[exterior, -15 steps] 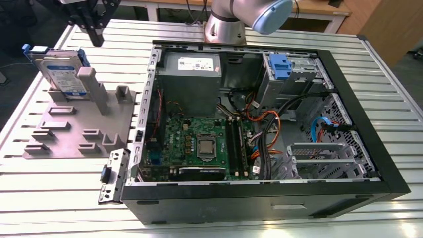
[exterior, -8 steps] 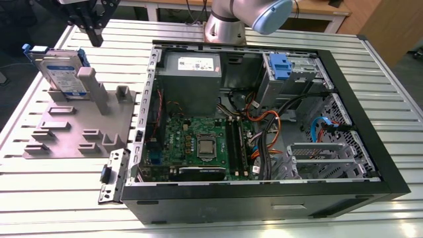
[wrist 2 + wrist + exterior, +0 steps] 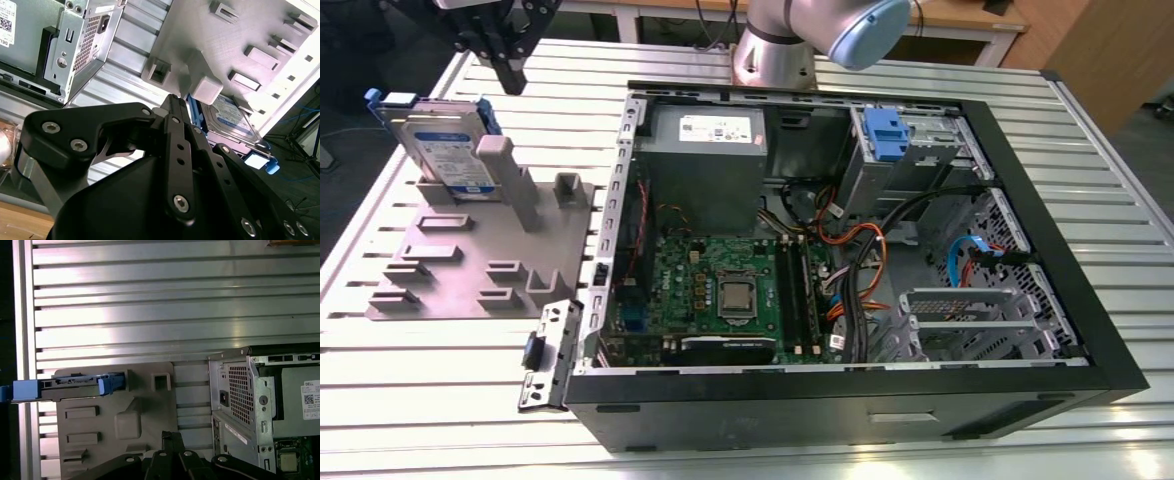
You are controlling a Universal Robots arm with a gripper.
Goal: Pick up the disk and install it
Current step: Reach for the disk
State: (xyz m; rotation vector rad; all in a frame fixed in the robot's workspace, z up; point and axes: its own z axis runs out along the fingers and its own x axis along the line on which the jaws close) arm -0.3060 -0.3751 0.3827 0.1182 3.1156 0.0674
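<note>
The disk (image 3: 447, 145) stands upright on its edge in a grey holder plate (image 3: 454, 270) at the exterior view's left, silver with a white-and-blue label and a blue bracket. My gripper (image 3: 515, 82) hangs above and just behind it, apart from it, with the black fingers together and nothing between them. In the second wrist view the gripper (image 3: 174, 100) points toward the disk (image 3: 230, 120) beside a grey post. In the first wrist view the disk's upper edge (image 3: 75, 385) lies past the gripper (image 3: 171, 436).
An open black computer case (image 3: 854, 400) lies in the middle of the slatted metal table (image 3: 440, 400). Inside are a grey power-supply box (image 3: 707, 130), a green mainboard (image 3: 720, 290), cables, and a metal drive bay (image 3: 914, 160) with a blue latch piece (image 3: 887, 135). The arm's base (image 3: 774, 55) stands behind the case.
</note>
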